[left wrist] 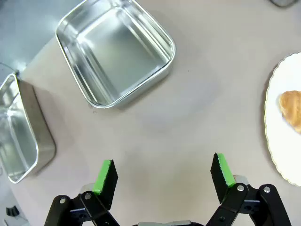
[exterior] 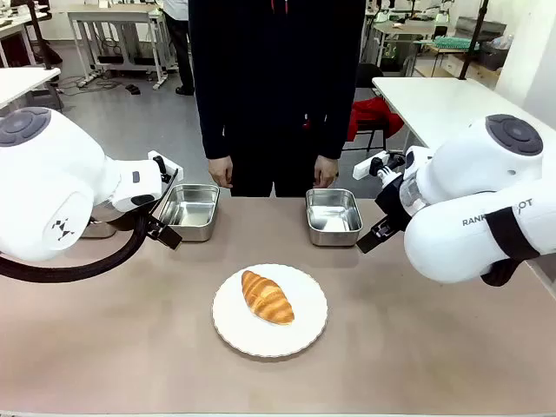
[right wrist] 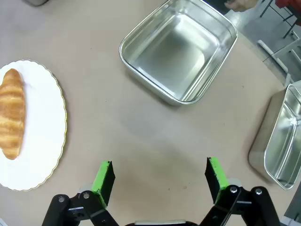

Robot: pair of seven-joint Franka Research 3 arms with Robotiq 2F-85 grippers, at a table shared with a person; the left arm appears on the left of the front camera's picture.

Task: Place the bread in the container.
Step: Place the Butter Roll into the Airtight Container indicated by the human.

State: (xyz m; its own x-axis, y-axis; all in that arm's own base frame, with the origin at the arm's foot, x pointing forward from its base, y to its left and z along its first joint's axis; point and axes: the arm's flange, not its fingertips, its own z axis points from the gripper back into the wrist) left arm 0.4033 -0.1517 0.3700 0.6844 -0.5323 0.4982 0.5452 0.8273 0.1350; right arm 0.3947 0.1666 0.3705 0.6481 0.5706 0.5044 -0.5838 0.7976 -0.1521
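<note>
Front view: bread [exterior: 267, 296] on plate [exterior: 300, 332] (white, scalloped); left hand [left wrist: 162, 160], right hand [right wrist: 159, 162] spread, empty

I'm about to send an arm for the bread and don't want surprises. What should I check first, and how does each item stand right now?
1. Bread lies free on the plate, nothing over it: ok.
2. Left gripper open and empty: ok.
3. Right gripper open and empty: ok.
4. Left pan and right pan at the far side both empty: ok.
5. Person's hands hang at the far edge, not over the pans: ok.
6. Which pan is meant: cannot tell.
</note>
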